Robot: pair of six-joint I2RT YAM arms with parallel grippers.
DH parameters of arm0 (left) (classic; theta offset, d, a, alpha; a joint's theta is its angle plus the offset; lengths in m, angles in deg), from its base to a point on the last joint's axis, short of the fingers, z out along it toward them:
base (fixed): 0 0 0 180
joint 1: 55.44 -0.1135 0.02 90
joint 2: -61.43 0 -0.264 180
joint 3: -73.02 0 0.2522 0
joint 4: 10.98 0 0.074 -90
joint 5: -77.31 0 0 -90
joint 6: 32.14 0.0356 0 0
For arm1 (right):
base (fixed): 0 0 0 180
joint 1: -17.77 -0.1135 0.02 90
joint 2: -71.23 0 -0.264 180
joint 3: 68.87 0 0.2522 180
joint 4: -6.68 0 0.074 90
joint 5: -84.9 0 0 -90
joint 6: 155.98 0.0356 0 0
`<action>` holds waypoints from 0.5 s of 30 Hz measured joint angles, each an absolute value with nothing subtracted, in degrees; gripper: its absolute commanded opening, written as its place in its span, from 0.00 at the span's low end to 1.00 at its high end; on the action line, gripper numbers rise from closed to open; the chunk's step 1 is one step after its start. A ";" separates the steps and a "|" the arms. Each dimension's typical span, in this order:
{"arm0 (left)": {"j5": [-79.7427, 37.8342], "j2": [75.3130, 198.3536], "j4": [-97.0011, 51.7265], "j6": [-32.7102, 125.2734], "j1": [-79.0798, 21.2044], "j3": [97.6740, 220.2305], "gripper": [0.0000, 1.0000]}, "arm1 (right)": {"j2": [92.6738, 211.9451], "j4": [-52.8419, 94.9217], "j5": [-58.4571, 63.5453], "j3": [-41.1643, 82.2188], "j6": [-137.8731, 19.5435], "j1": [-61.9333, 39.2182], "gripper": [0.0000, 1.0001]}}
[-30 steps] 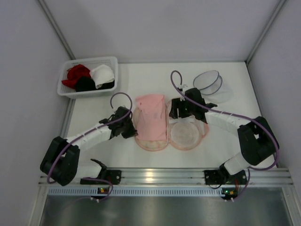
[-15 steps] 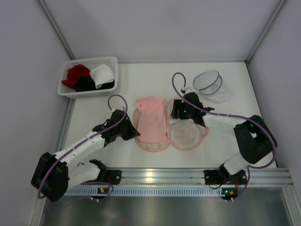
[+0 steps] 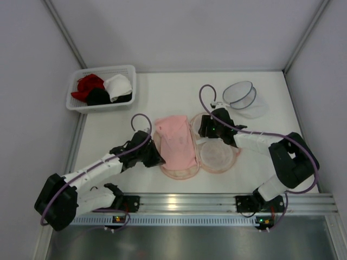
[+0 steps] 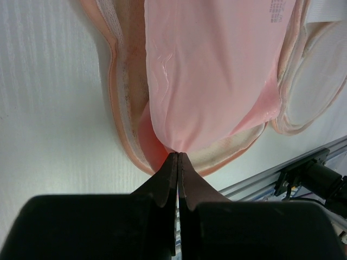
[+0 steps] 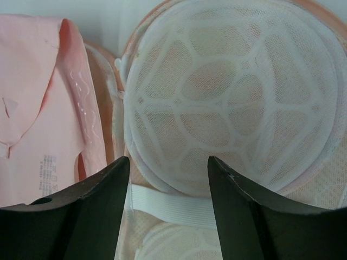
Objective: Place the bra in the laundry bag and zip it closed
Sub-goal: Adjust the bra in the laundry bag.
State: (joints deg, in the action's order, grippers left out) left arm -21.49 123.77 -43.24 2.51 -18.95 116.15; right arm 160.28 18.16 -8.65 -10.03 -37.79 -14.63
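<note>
- White tabletop: bra lies over the left half of the bag.
- Left jaws pressed together at bra's near edge; your pull may drag it off.
- Right jaws spread above mesh half; they could snag.

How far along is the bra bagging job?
Done: the soft pale pink bra lies on the left half of the round peach-orange laundry bag, spread open flat. In hand: the left jaws, shut, pinch the bra's near edge; the right jaws hang open above the mesh half. Left: folding the bag shut and zipping it.
</note>
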 measured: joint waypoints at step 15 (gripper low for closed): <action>-25.36 120.32 -43.24 1.83 -16.39 116.17 0.00 | 160.66 16.87 -10.83 -11.58 -37.34 -14.74 0.60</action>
State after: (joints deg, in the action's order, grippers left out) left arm -25.36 120.32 -43.24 1.83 -16.39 116.17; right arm 160.66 16.87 -10.83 -11.58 -37.34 -14.74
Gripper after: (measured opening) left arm 0.012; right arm 0.602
